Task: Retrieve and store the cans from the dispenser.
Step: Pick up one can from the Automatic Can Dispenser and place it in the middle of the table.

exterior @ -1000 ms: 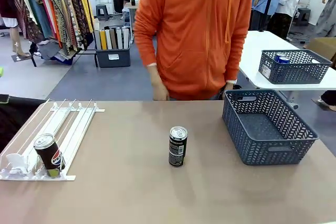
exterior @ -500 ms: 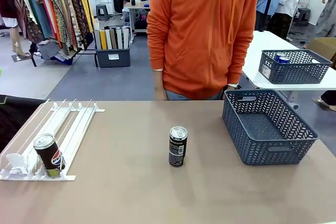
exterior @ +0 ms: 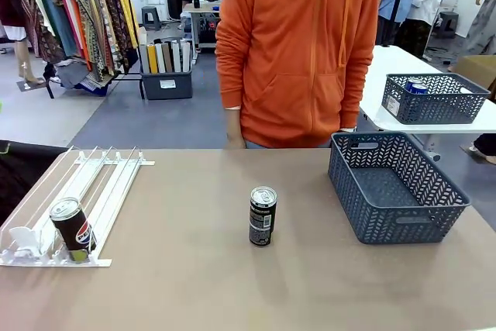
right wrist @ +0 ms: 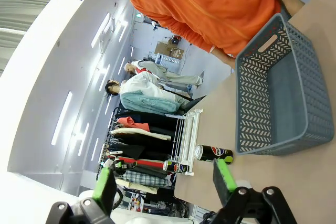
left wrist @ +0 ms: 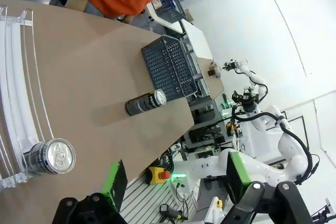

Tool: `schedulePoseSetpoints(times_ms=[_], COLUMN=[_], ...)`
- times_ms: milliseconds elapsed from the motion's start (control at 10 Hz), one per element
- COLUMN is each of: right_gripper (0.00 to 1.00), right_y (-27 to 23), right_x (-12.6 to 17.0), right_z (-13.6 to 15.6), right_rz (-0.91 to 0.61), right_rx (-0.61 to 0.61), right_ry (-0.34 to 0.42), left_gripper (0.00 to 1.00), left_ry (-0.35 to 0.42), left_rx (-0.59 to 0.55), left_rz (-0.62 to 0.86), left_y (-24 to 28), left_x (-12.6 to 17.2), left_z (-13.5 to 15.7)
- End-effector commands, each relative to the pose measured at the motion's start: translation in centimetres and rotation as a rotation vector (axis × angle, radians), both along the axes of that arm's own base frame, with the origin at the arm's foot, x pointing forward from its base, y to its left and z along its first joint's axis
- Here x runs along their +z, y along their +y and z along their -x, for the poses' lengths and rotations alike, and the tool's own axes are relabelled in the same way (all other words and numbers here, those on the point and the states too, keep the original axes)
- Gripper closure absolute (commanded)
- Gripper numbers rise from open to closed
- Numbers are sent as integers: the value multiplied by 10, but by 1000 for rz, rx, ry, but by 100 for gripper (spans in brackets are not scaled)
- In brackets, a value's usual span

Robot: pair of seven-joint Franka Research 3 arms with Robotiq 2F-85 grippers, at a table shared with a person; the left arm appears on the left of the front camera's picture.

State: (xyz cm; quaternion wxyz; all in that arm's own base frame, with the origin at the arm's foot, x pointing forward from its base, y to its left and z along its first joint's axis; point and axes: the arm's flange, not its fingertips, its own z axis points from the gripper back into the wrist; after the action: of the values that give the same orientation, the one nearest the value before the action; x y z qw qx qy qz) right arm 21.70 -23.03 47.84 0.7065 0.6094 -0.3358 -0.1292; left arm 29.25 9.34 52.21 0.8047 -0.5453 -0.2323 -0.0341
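A dark cola can [exterior: 72, 229] rests at the low end of the white wire dispenser [exterior: 101, 184] at the table's left. Another dark can [exterior: 263, 216] stands upright mid-table. In the left wrist view my left gripper [left wrist: 176, 179] is open and holds nothing, above the near table edge, with the dispenser can [left wrist: 50, 157] just ahead in the dispenser [left wrist: 16, 98] and the mid-table can [left wrist: 145, 103] farther off. In the right wrist view my right gripper [right wrist: 164, 182] is open and holds nothing, off the table; the mid-table can [right wrist: 213, 153], the dispenser can [right wrist: 176, 167] and the dispenser [right wrist: 185, 129] lie beyond.
A dark grey mesh basket [exterior: 364, 191] with nothing in it sits at the table's right, also seen as the basket [left wrist: 168, 72] and the basket [right wrist: 252, 103]. A person in an orange hoodie [exterior: 298, 52] stands at the far edge. Behind is a white table with another basket [exterior: 434, 98].
The person has shifted to the right and straightened up, arms now hanging down. The cans and the basket have not moved.
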Motion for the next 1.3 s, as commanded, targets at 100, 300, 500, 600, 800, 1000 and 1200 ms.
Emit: schedulePoseSetpoints(times_ms=[100, 300, 500, 600, 800, 1000, 1200], right_gripper=[0, 0, 0, 0, 0, 0, 0], right_y=[1, 1, 1, 1, 1, 1, 1], right_x=[3, 3, 3, 3, 3, 3, 3], right_z=[-3, -3, -3, -3, -3, -3, -3], right_rz=[-10, -10, -10, -10, -10, -10, -10], right_rx=[-8, -8, -8, -8, -8, -8, -8], right_ry=[-31, -31, -31, -31, -31, -31, -31], left_gripper=[0, 0, 0, 0, 0, 0, 0], left_ry=[85, 111, 322, 342, 316, 244, 277], left_rx=[-19, -107, 4, 13, 140, 95, 177], left_rz=[-200, -635, -1162, -1213, -1265, -1186, -1237], left_y=[-20, -75, -125, -130, -144, -148, -148], left_x=[6, 20, 3, 0, 0, -3, -2], left_z=[1, 3, -12, -12, -18, -13, -18])
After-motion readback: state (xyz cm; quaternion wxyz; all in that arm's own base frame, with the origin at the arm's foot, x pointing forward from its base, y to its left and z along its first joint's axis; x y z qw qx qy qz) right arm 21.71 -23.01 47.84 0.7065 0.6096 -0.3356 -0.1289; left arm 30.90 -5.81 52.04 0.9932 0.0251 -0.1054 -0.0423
